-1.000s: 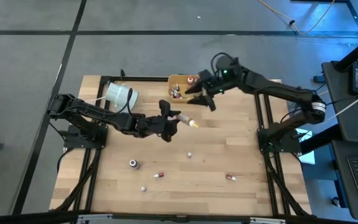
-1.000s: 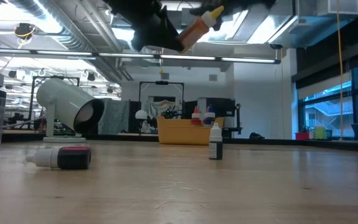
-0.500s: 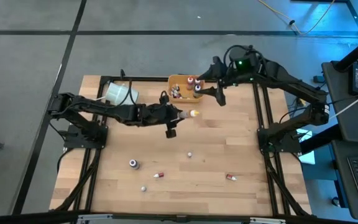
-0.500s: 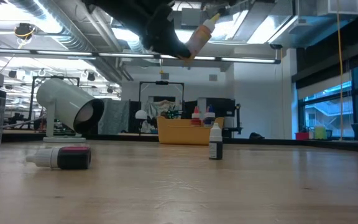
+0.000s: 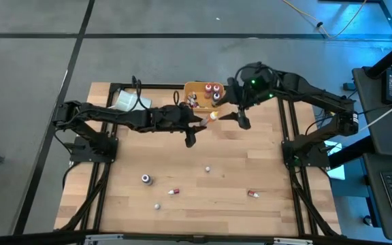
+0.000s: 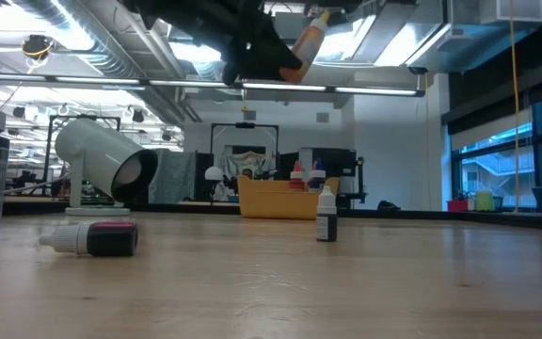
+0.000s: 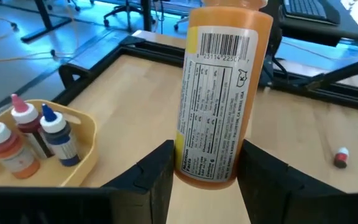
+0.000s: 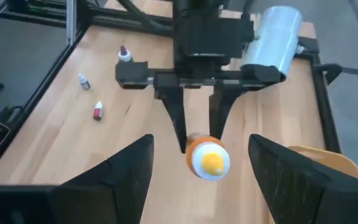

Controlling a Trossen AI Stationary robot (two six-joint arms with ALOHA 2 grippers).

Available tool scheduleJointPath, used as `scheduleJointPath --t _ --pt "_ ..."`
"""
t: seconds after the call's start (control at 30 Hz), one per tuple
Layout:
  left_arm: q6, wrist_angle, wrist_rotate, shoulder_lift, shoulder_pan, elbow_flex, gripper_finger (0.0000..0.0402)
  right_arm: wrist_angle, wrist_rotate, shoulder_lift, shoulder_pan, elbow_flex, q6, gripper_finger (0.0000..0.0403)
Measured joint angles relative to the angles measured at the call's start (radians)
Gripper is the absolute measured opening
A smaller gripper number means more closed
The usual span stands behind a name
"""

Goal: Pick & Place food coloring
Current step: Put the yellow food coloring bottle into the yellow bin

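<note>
From my remote station, I saw the left pincer pinching an orange food coloring bottle above the worktop, just beside the orange bin, which held several small bottles. The right pincer hovered close by, its fingers spread wide and facing the bottle's yellow cap. More vials lay scattered across the near worktop, and a white cup lay on its side.

Pale wood-grain table, smooth, matt; glossy orange plastic bottle, printed paper label; matt black gripper fingers; smooth yellow plastic bin
</note>
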Motion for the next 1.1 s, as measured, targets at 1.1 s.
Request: scheduleJointPath --t 1.1 --pt "0.008 0.043 0.042 -0.001 0.000 -0.002 0.0154 -0.025 0.025 0.109 0.026 0.000 0.050 0.0123"
